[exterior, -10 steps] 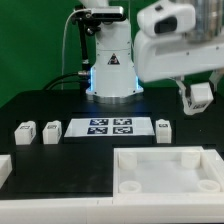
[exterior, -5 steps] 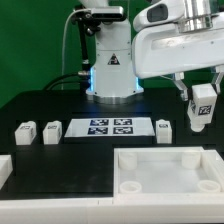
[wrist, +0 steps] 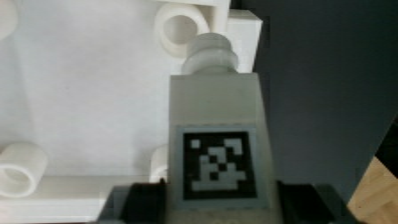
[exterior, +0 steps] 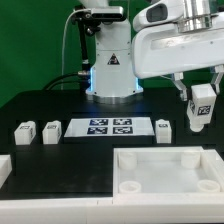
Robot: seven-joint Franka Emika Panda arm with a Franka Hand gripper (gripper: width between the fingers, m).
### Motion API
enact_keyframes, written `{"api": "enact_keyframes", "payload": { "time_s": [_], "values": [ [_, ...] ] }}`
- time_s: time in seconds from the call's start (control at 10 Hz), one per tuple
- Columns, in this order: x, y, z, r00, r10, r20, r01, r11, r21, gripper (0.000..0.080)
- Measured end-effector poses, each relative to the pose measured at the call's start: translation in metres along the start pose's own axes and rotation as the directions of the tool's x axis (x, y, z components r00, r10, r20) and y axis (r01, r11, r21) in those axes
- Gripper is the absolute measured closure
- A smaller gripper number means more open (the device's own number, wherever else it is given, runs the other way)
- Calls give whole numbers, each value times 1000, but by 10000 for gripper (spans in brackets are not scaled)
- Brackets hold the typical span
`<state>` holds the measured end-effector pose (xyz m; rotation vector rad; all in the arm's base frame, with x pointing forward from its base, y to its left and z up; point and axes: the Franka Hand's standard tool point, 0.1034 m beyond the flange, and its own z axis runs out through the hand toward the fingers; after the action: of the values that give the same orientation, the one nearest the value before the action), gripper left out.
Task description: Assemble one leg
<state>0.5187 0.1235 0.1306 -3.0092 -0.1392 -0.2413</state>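
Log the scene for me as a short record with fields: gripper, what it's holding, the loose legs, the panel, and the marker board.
gripper: shut on one leg, raised at the exterior view's right
held leg: in the air above the table, tag face visible
loose legs: three on the table, two at the exterior view's left and one right of the marker board
marker board: flat on the table
panel: lying flat, and below the held leg in the wrist view

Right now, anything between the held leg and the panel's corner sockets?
Nothing visible. The gripper holds the leg in open air above the panel; the wrist view shows bare panel and sockets beyond its tip. The nearest loose leg stands off to the side.
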Motion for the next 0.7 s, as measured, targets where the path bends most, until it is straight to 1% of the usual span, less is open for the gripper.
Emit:
{"api": "enact_keyframes", "payload": {
  "time_s": [0.4, 0.5, 0.6, 0.7],
  "values": [
    [0, 0, 0, 1000, 0, 0, 0, 1000, 0, 506],
    [20, 3, -6, 990, -30, -137, 29, 1000, -3, 506],
    [30, 11, -12, 989, -63, -136, 62, 998, -13, 506],
    [53, 19, -24, 977, -93, -191, 90, 996, -25, 506]
  ]
}}
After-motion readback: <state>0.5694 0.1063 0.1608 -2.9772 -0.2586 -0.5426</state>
